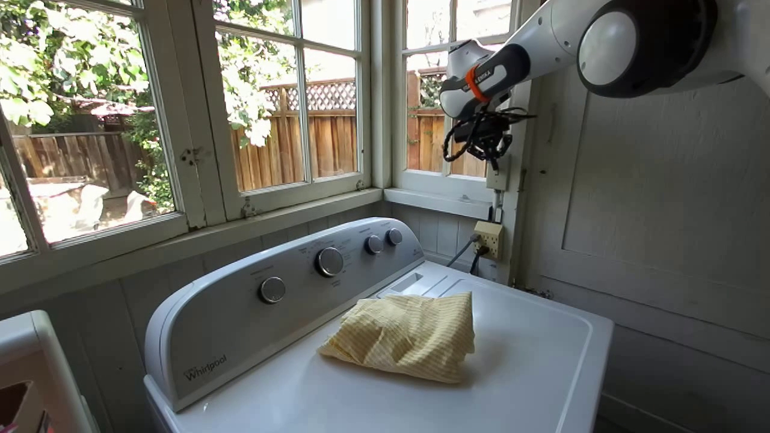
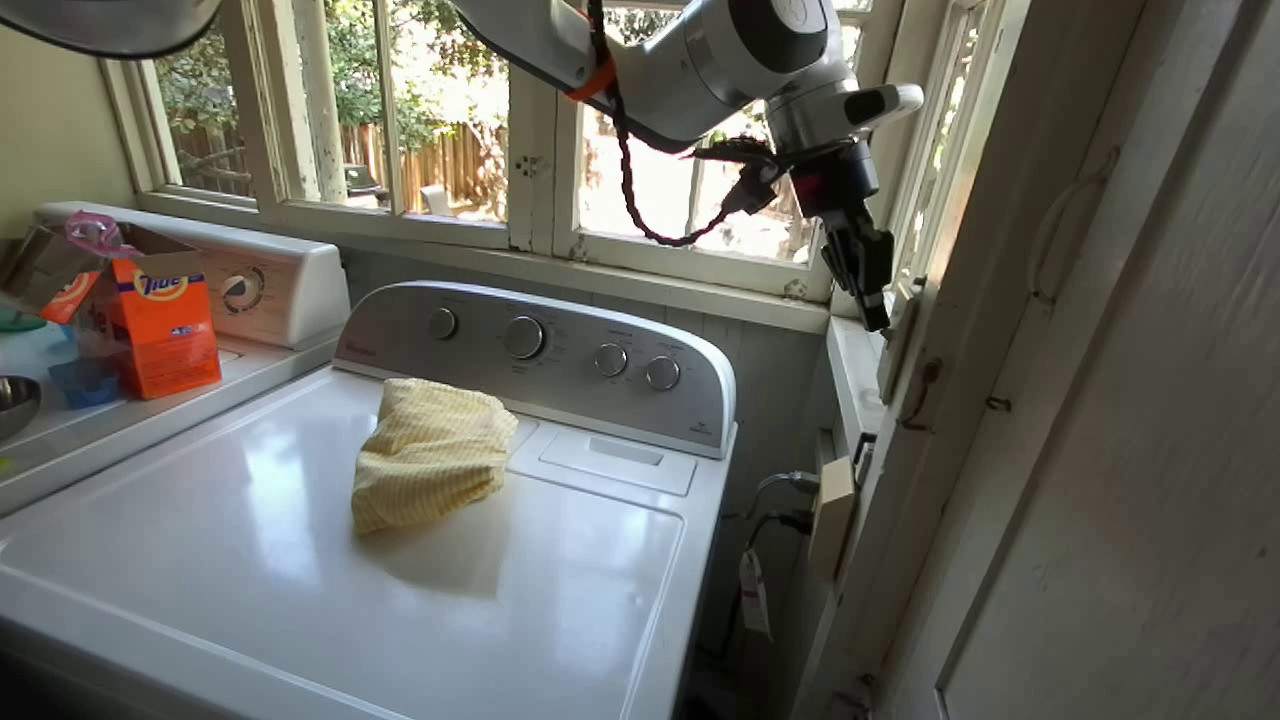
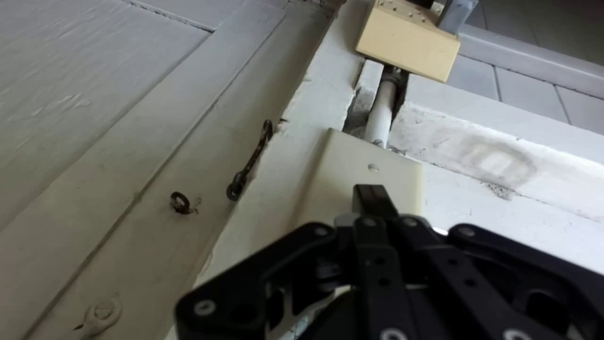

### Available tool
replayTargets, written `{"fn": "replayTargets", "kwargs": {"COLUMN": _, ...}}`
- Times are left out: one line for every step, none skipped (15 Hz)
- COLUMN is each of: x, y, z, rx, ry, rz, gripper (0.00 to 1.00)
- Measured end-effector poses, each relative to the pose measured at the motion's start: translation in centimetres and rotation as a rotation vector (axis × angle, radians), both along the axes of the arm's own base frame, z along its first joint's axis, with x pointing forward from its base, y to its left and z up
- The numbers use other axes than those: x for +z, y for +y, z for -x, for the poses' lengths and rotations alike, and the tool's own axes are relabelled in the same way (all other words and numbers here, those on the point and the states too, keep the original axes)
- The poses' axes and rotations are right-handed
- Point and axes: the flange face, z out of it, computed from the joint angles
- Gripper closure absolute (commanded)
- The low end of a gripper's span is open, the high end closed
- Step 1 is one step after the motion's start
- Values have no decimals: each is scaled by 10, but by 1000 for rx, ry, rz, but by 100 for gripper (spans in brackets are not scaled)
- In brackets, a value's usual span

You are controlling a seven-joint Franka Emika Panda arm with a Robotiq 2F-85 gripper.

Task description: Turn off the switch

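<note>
The switch [image 3: 344, 170] is a cream-white wall plate with a screw near one edge, filling the middle of the wrist view. My black gripper [image 3: 371, 190] is shut, its fingertips pressed together with nothing between them. They overlap the plate in that view; the toggle is hidden behind the fingers. In an exterior view the gripper [image 2: 877, 318] points down beside the narrow edge of the switch [image 2: 902, 340]. The plate shows only partly below the gripper [image 1: 494, 162] in an exterior view, where the switch [image 1: 497, 179] sits on the window post. Whether the tips touch it, I cannot tell.
Below the switch, a beige outlet box [image 1: 488, 239] has cords plugged in. A window sill [image 1: 439, 203] juts out alongside. A metal hook [image 3: 250, 160] hangs near the door [image 1: 649, 180]. Under the arm stands a dryer [image 1: 529, 337] with a yellow cloth [image 1: 409, 337] on top.
</note>
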Motion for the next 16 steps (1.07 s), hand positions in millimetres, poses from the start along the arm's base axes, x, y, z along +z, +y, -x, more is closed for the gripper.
{"fn": "replayTargets", "kwargs": {"x": -1, "y": -1, "z": -1, "rx": -1, "ry": -1, "rz": 0, "gripper": 100}}
{"fn": "replayTargets", "kwargs": {"x": 0, "y": -1, "z": -1, "rx": 0, "ry": -3, "rz": -1, "gripper": 100}}
{"fn": "replayTargets", "kwargs": {"x": 0, "y": -1, "z": -2, "rx": 0, "ry": -4, "rz": -1, "gripper": 100}}
{"fn": "replayTargets", "kwargs": {"x": 0, "y": -1, "z": -2, "rx": 0, "ry": -4, "rz": -1, "gripper": 100}}
{"fn": "replayTargets", "kwargs": {"x": 0, "y": 0, "z": -2, "rx": 1, "ry": -5, "rz": -3, "gripper": 100}}
{"fn": "replayTargets", "kwargs": {"x": 0, "y": -1, "z": -2, "rx": 1, "ry": -4, "rz": -5, "gripper": 100}}
{"fn": "replayTargets", "kwargs": {"x": -1, "y": -1, "z": -2, "rx": 4, "ry": -2, "rz": -8, "gripper": 100}}
{"fn": "replayTargets", "kwargs": {"x": -1, "y": -1, "z": -2, "rx": 10, "ry": 6, "rz": -11, "gripper": 100}}
{"fn": "replayTargets", "kwargs": {"x": -2, "y": 0, "z": -1, "rx": 15, "ry": 18, "rz": -12, "gripper": 100}}
{"fn": "replayTargets", "kwargs": {"x": -4, "y": 0, "z": -1, "rx": 22, "ry": 29, "rz": -12, "gripper": 100}}
{"fn": "replayTargets", "kwargs": {"x": -5, "y": 1, "z": -1, "rx": 26, "ry": 41, "rz": -12, "gripper": 100}}
{"fn": "replayTargets", "kwargs": {"x": -6, "y": 1, "z": -2, "rx": 30, "ry": 52, "rz": -11, "gripper": 100}}
{"fn": "replayTargets", "kwargs": {"x": -7, "y": 1, "z": -2, "rx": 32, "ry": 64, "rz": -12, "gripper": 100}}
{"fn": "replayTargets", "kwargs": {"x": -10, "y": 2, "z": -1, "rx": 32, "ry": 77, "rz": -13, "gripper": 100}}
{"fn": "replayTargets", "kwargs": {"x": -13, "y": 1, "z": -1, "rx": 35, "ry": 95, "rz": -14, "gripper": 100}}
{"fn": "replayTargets", "kwargs": {"x": -18, "y": 0, "z": 0, "rx": 38, "ry": 112, "rz": -14, "gripper": 100}}
